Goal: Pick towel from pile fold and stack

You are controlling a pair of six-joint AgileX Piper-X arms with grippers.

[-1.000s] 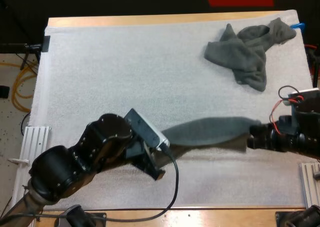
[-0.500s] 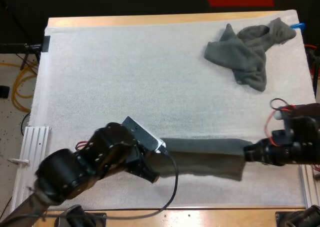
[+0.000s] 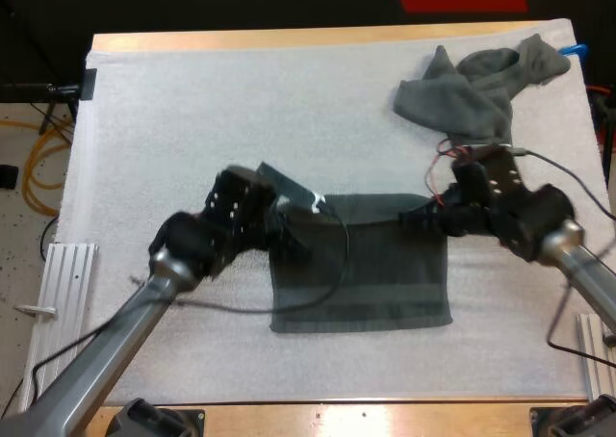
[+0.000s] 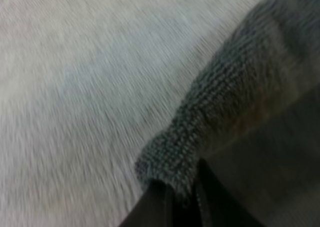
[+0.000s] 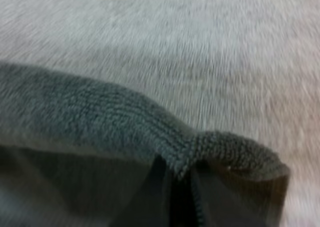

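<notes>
A dark grey-green towel (image 3: 361,264) lies partly on the white mat (image 3: 192,129), near its front, its far edge still held up. My left gripper (image 3: 287,227) is shut on the towel's far left corner (image 4: 167,162), the black fingers (image 4: 155,202) pinching the cloth. My right gripper (image 3: 416,219) is shut on the far right corner (image 5: 220,152), its fingers (image 5: 155,197) closed over the folded edge. A crumpled towel (image 3: 481,95) lies at the mat's far right.
The mat covers most of the wooden table (image 3: 289,38). Bare mat stretches across the far left and middle. Metal brackets sit at the table's front left (image 3: 58,273) and front right (image 3: 595,336).
Both grippers have carried the towel's held edge away from the front of the table toward the far side. The towel went from a hanging strip to lying partly on the mat, its far edge still held up.
</notes>
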